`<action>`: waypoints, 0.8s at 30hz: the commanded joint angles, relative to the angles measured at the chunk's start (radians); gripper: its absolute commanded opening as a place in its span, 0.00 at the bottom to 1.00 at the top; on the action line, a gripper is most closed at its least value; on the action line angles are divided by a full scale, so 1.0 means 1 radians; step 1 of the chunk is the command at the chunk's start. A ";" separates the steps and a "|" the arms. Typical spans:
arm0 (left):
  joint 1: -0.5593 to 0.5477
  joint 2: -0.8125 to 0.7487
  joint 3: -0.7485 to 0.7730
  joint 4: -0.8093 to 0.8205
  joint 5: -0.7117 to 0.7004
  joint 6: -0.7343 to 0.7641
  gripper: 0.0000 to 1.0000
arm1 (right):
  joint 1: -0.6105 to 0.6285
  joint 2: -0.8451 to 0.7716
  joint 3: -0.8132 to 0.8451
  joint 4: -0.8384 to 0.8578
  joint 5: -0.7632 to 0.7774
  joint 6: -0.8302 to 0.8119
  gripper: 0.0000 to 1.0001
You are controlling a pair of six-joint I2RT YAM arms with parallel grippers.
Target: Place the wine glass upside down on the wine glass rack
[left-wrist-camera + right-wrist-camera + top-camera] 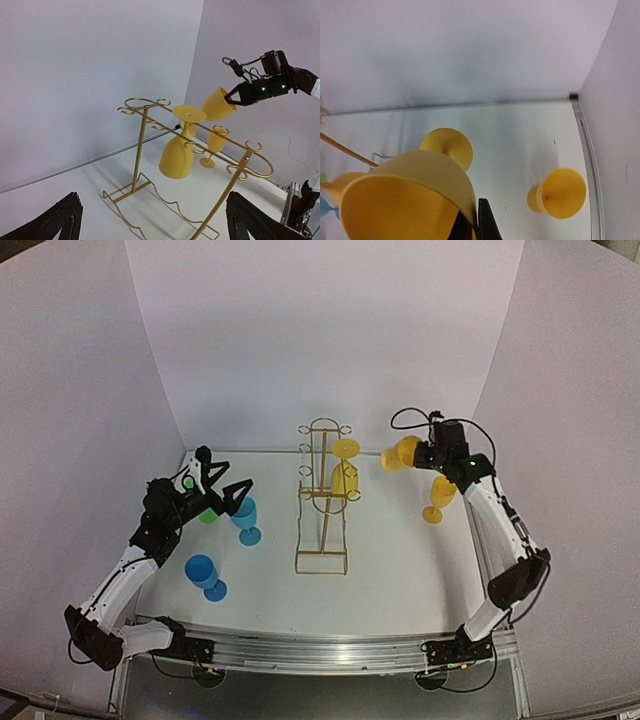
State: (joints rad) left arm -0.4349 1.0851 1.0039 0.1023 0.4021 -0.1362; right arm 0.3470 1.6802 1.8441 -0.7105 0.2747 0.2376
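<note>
The gold wire wine glass rack (pixel 322 495) stands mid-table, and one yellow wine glass (pixel 345 478) hangs on it upside down. My right gripper (pixel 427 455) is shut on the rim of another yellow wine glass (pixel 401 454), held tilted in the air just right of the rack's top. In the right wrist view the fingers (pixel 485 222) pinch the bowl wall (pixel 405 195), one inside and one outside. The left wrist view shows the rack (pixel 141 145), the hung glass (pixel 176 157) and the held glass (pixel 217 105). My left gripper (pixel 225 495) is open and empty, left of the rack.
A third yellow glass (pixel 438 498) stands upright on the table below my right wrist. Two blue glasses (pixel 245 520) (pixel 204 575) and a small green object (pixel 207 515) sit near my left arm. White walls enclose the table at the back and both sides.
</note>
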 commanded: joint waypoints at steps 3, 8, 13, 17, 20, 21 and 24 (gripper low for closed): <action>0.004 -0.062 -0.001 0.103 0.228 -0.143 1.00 | 0.147 -0.211 -0.136 0.742 -0.108 -0.290 0.00; 0.004 -0.074 0.028 0.163 0.217 -0.239 1.00 | 0.337 -0.131 -0.084 1.013 -0.193 -0.461 0.00; 0.002 -0.061 0.093 0.253 0.239 -0.415 1.00 | 0.508 -0.001 -0.024 1.244 -0.205 -0.614 0.00; -0.021 -0.064 0.134 0.276 0.216 -0.559 1.00 | 0.595 0.124 0.082 1.331 -0.185 -0.669 0.00; -0.022 -0.065 0.143 0.274 0.119 -0.665 1.00 | 0.641 0.214 0.169 1.347 -0.177 -0.690 0.00; -0.022 -0.065 0.145 0.277 0.098 -0.705 1.00 | 0.656 0.240 0.203 1.353 -0.167 -0.699 0.00; -0.023 -0.061 0.167 0.270 0.063 -0.780 1.00 | 0.696 0.304 0.269 1.357 -0.145 -0.721 0.00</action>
State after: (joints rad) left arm -0.4572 1.0280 1.1121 0.3414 0.5500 -0.7368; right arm 0.9997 1.9360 1.9864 0.5173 0.0954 -0.4180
